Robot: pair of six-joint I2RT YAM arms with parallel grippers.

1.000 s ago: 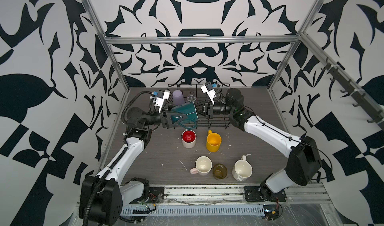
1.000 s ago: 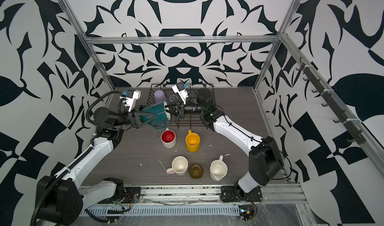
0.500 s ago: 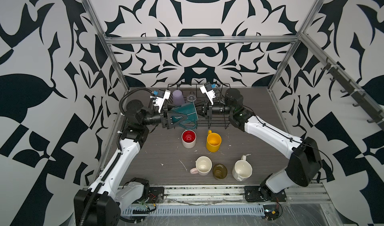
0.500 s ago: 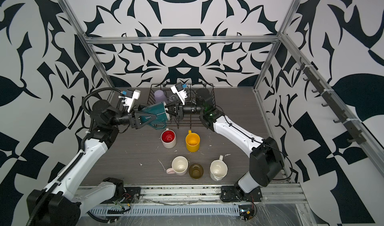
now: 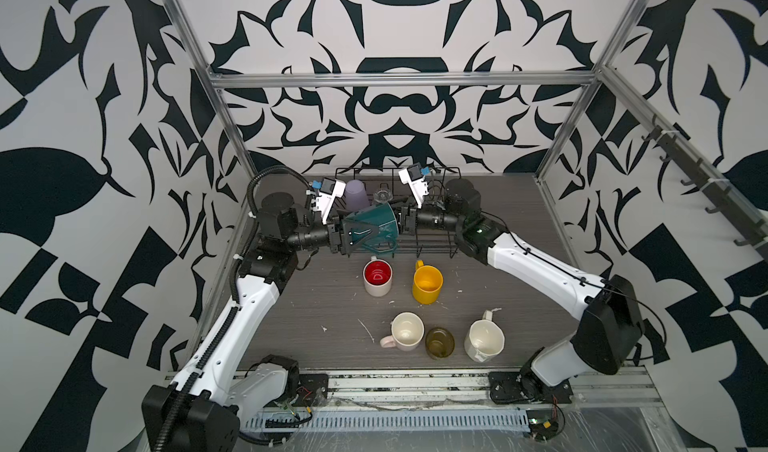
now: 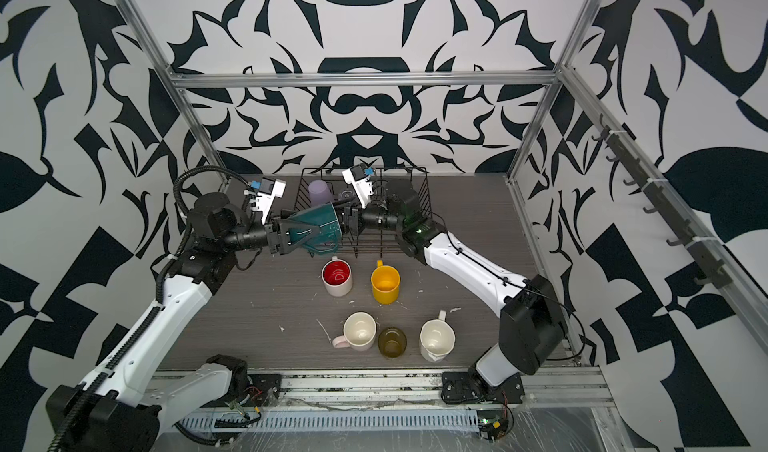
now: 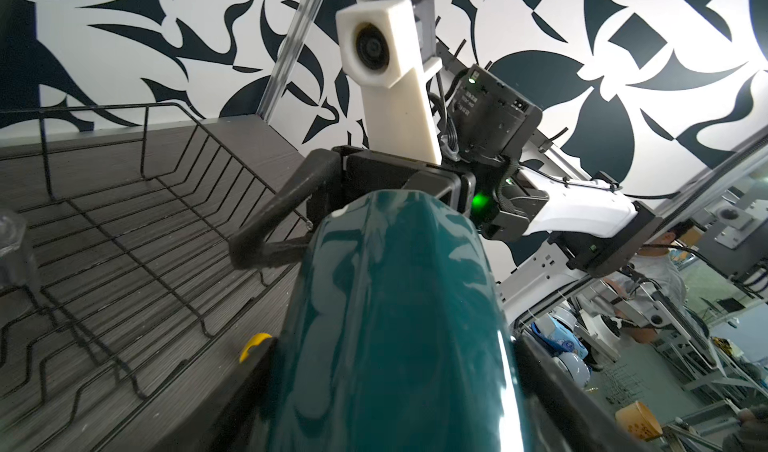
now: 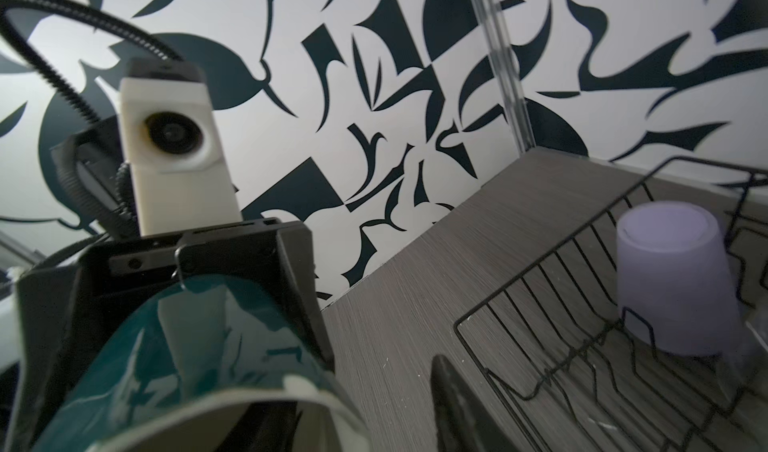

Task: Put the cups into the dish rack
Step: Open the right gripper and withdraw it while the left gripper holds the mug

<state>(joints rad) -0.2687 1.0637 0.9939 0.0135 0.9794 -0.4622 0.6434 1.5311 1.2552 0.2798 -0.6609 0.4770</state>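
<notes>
The dark green mug (image 5: 376, 221) lies on its side in mid-air, over the near left corner of the dish rack (image 5: 428, 242). It is glossy, with flat facets that catch the light, and it widens toward a pale rim. The left pincer (image 5: 365, 233) grips it at the narrow base end, its black angular fingers spread wide along the mug's sides. The right pincer (image 5: 401, 221) meets the mug from the rim end. In the right wrist view one of its fingers (image 8: 457, 408) stands clear of the rim with bare surface showing between, so its jaws look parted. The other finger shows as a dark shape at the mug's mouth.

The rack is thin black wire with flared sides and wavy dividers, and it sits at the back of the grey, wood-grained surface (image 5: 316, 304). Inside it, at the back left, a matte lilac tumbler (image 5: 356, 194) stands upside down. A clear glass (image 5: 382, 196) is just beside it.

Five cups stand upright on the surface in front. A pale mug with a shiny red lining (image 5: 377, 278) and a yellow mug (image 5: 427, 281) stand side by side near the rack. Nearer the front edge is a row of three: a cream mug (image 5: 407, 331) with a pinkish handle, a round olive glass (image 5: 439, 341) touching it, and a white faceted mug (image 5: 484, 341) close by.
</notes>
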